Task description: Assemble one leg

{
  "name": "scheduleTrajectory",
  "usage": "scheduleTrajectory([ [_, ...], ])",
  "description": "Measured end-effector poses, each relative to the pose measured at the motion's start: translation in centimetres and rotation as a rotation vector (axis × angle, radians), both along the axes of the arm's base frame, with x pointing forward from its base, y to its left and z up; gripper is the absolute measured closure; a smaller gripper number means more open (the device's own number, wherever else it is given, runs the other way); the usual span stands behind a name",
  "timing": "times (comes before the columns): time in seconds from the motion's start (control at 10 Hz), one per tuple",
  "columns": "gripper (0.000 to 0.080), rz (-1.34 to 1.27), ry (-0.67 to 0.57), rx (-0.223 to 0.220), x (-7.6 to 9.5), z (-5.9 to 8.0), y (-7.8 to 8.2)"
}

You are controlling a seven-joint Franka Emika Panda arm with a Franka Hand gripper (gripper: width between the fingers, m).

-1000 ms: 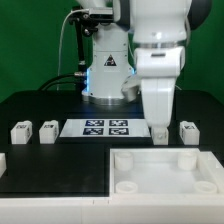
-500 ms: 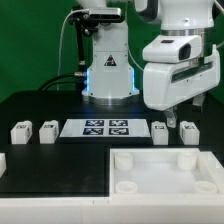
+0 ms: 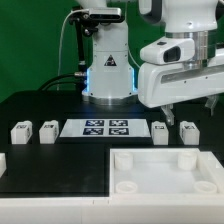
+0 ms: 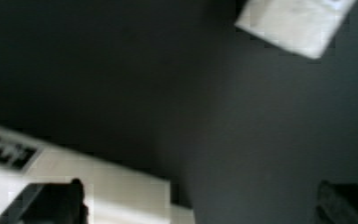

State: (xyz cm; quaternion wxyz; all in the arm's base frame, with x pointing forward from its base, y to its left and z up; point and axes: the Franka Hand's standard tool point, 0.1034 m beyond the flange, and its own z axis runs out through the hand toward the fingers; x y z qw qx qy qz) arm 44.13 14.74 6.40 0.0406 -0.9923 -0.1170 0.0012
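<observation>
Four small white legs with tags stand in a row on the black table: two on the exterior view's left (image 3: 20,131) (image 3: 47,131) and two on its right (image 3: 160,132) (image 3: 189,131). My gripper (image 3: 192,110) hangs almost straight down above the two right legs, well clear of them, open and empty. In the wrist view my gripper (image 4: 202,205) shows two dark fingertips (image 4: 51,203) far apart with dark table and part of a white tagged surface between them. A white piece (image 4: 300,22) lies farther off; I cannot tell which part it is.
The marker board (image 3: 97,127) lies between the leg pairs. The large white tray-shaped panel (image 3: 150,160) with corner holes lies at the front right. The robot base (image 3: 108,70) stands at the back. A white surface with a tag (image 4: 51,165) shows beside one fingertip.
My gripper has risen from low over the inner right leg and has turned and swung toward the exterior view's right. That leg stays on the table.
</observation>
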Motion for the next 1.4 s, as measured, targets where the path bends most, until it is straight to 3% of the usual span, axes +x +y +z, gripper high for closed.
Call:
scheduleTrajectory([
  [0.2,0.0151,-0.193,0.013,0.027,-0.8,-1.6,1.1],
  [0.5,0.0151,-0.153,0.084,0.006,-0.9,-1.3,0.8],
  [0.7,0.015,-0.136,0.244,-0.028,-1.1,-1.2,0.8],
  [0.9,0.0151,-0.134,0.495,-0.077,-2.7,-2.5,0.5],
  [1.0,0.0151,-0.143,0.592,-0.089,-2.6,-3.0,0.4],
  [1.2,0.0151,-0.117,0.803,-0.125,-3.1,-2.6,0.7],
  [1.4,0.0151,-0.107,0.875,-0.126,-2.2,-3.1,1.0],
])
